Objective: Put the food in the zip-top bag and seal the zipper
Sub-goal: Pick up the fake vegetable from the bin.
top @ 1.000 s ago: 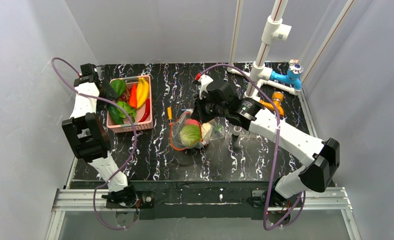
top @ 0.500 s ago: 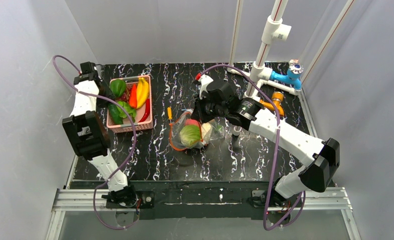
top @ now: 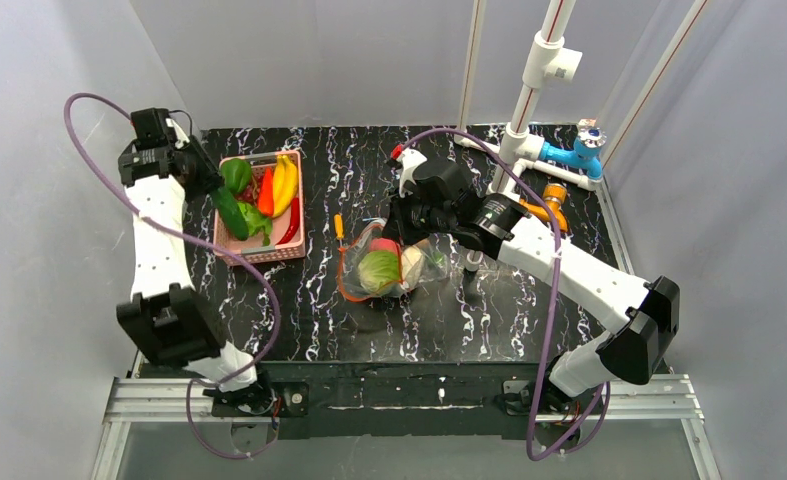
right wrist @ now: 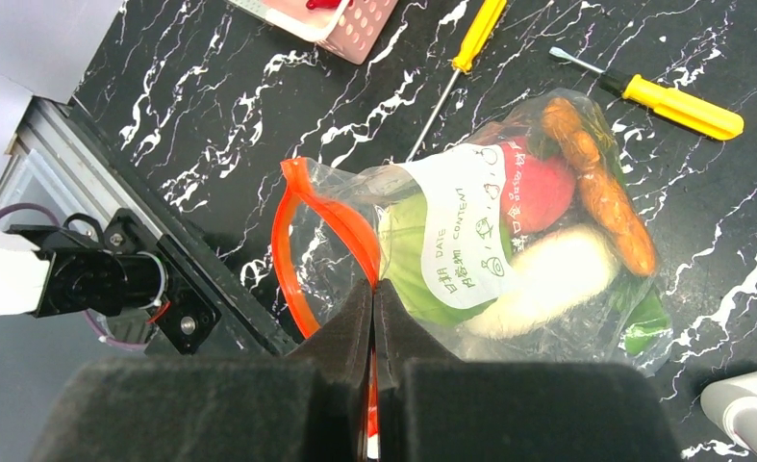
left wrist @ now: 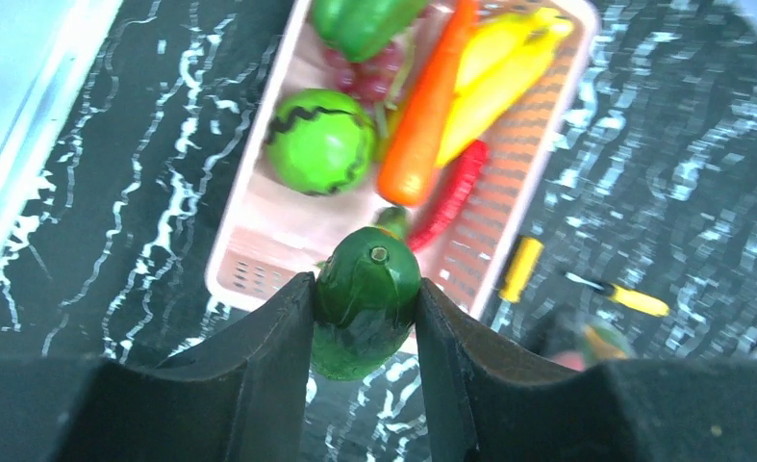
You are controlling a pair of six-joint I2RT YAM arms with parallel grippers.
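left claw point(left wrist: 363, 287): clamped across a dark green cucumber point(left wrist: 365, 327), one pad on each flank, stem end up toward the lens, hanging over the near rim of the pink basket point(left wrist: 259, 252). judged light, hollow, hard plastic. smooth glossy skin and round section, so likely to slip or swivel between flat pads. best taken mid-length, squarely across. further ahead in the basket: round green ball with a dark wavy line, orange carrot, yellow bananas, red chilli, all moulded and shiny.

right claw point(right wrist: 373, 289): pressed together on the orange-red zipper point(right wrist: 328, 217) at the mouth of the bag point(right wrist: 571, 120), holding that rim up in an open loop. bag just beyond the fingertips, hanging over the black marbled table point(right wrist: 239, 115), well apart from the left claw. thin, clear, crinkly film, judged limp and quick to collapse. strip judged the firmest part, hence the sensible place to grip. inside, seen through film and white label point(right wrist: 461, 241): green cabbage point(right wrist: 408, 269), white radish point(right wrist: 547, 279), red-pink ball point(right wrist: 547, 192), orange piece point(right wrist: 600, 192). past the bag: yellow-handled screwdrivers point(right wrist: 677, 104).
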